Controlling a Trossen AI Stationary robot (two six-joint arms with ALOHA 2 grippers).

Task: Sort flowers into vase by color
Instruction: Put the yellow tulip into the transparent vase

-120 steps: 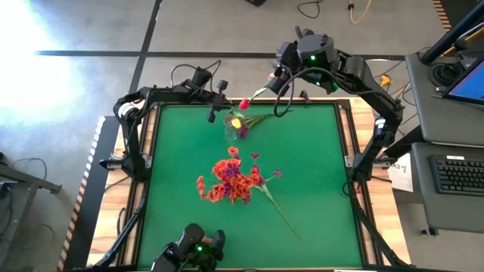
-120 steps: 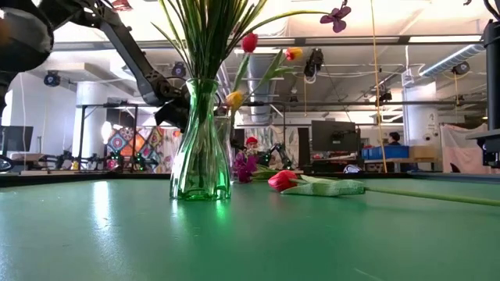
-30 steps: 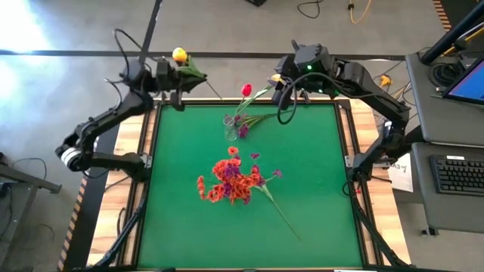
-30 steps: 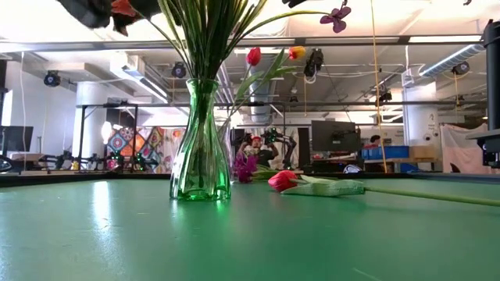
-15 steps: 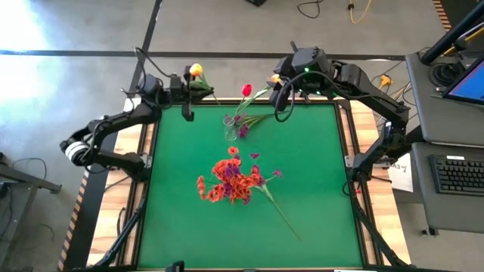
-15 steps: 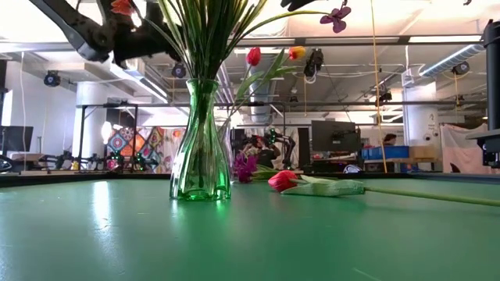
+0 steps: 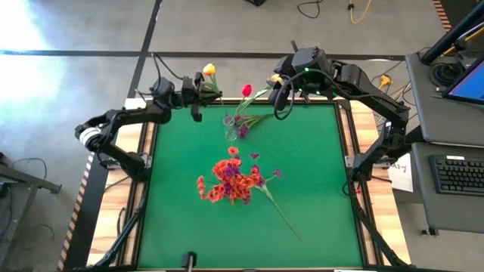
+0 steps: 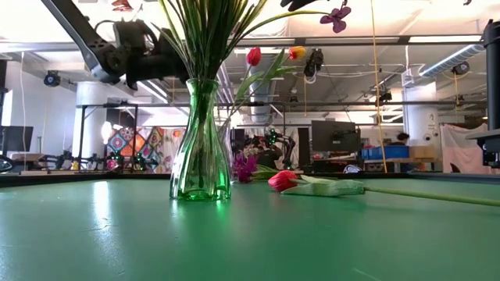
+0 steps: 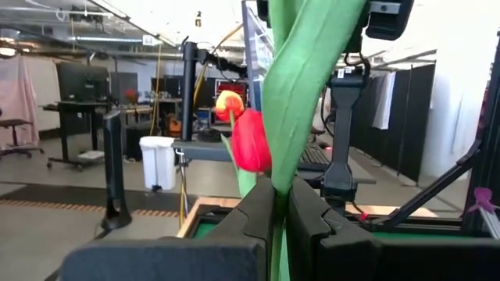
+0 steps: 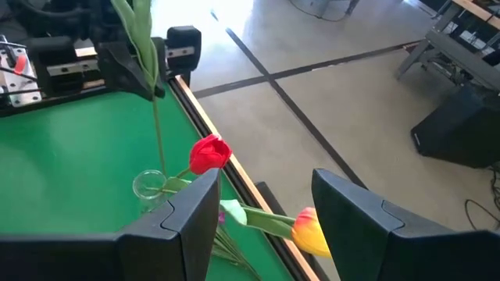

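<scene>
Nearest us a green vase (image 8: 200, 140) packed with orange-red and purple sprays (image 7: 233, 181) stands mid-table. Farther back we find the small clear vase (image 7: 231, 127), a red tulip (image 7: 246, 90) leaning from it. Beyond, at the far edge, the left gripper (image 7: 198, 92) is clamped on a yellow tulip (image 7: 209, 69) — its stem pinched between the fingers (image 9: 254, 215). The right gripper (image 7: 283, 85) hovers just beside, jaws parted, holding nothing.

bright overhead light — glare on the floor (image 7: 30, 30), close stem (image 9: 301, 94) blurred.
</scene>
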